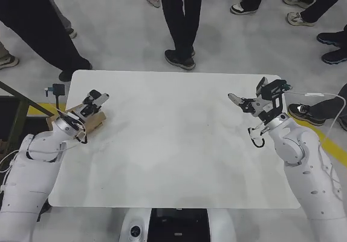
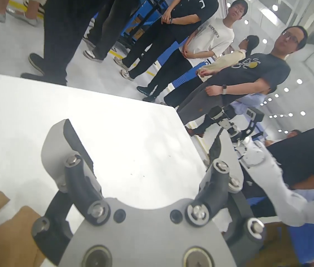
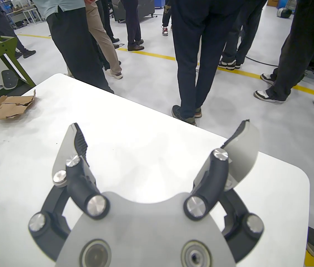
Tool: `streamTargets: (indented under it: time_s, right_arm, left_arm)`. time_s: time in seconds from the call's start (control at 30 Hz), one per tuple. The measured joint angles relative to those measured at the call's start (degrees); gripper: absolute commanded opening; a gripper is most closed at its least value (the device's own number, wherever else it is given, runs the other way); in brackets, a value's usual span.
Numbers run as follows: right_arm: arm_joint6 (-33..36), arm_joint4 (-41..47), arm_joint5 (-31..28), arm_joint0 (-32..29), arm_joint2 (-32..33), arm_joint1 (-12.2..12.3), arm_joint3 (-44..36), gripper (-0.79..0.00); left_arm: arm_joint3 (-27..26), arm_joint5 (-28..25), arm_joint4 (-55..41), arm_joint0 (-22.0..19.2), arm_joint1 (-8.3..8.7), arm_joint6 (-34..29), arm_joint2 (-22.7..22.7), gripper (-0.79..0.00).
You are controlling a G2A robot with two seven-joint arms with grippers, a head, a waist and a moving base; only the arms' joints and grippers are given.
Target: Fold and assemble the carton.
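**Carton flat at the desk's left edge, both claws wide and empty**

We see the carton [image 1: 97,123] as a flat, unassembled piece of brown cardboard. It lies on the white desk [image 1: 179,145], right at the desk's left edge, in the middle left of the top view. From the right wrist view the carton [image 3: 11,106] reads as a low sheet with creased flaps, a few of them slightly lifted, close to the desk's corner.

The left claw [image 1: 96,98] hangs over the far part of the carton, with the wrist above the cardboard. Its jaws stand wide apart and grip nothing. In the left wrist view we see bare desk between the two fingers [image 2: 62,143], while the cardboard lies back beneath the wrist. The claw is held well above the sheet.

The right claw [image 1: 248,94] sits in the upper right of the top view, above the desk near its far right corner and well apart from the carton. Its jaws are also spread wide and hold nothing. The right wrist view shows plain desk surface between its ribbed fingers [image 3: 77,140].
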Motion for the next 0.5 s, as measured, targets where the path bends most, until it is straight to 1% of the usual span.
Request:
streamTargets:
  time_s: [0.1,0.17,0.2,0.23,0.33,0.5]
  right_arm:
    - [0.0,0.0,0.0,0.0,0.0,0.0,0.0,0.0]
    - [0.0,0.0,0.0,0.0,0.0,0.0,0.0,0.0]
    - [0.0,0.0,0.0,0.0,0.0,0.0,0.0,0.0]
    - [0.0,0.0,0.0,0.0,0.0,0.0,0.0,0.0]
    - [0.0,0.0,0.0,0.0,0.0,0.0,0.0,0.0]
    - [0.0,0.0,0.0,0.0,0.0,0.0,0.0,0.0]
  left_arm:
    - [1.2,2.1,-10.5,0.2,0.55,-9.7,-1.8,0.0]
    - [2.4,4.6,-16.6,-0.1,0.9,-15.9,-2.8,0.0]
    - [2.8,5.2,-18.1,-0.4,1.06,-17.8,-3.3,0.0]
    - [3.1,5.2,-18.5,-0.6,1.2,-18.9,-3.9,0.0]
    - [3.2,5.0,-16.9,-0.6,1.21,-18.7,-3.9,0.0]
    - [3.2,5.0,-16.9,-0.6,1.2,-18.7,-3.9,0.0]
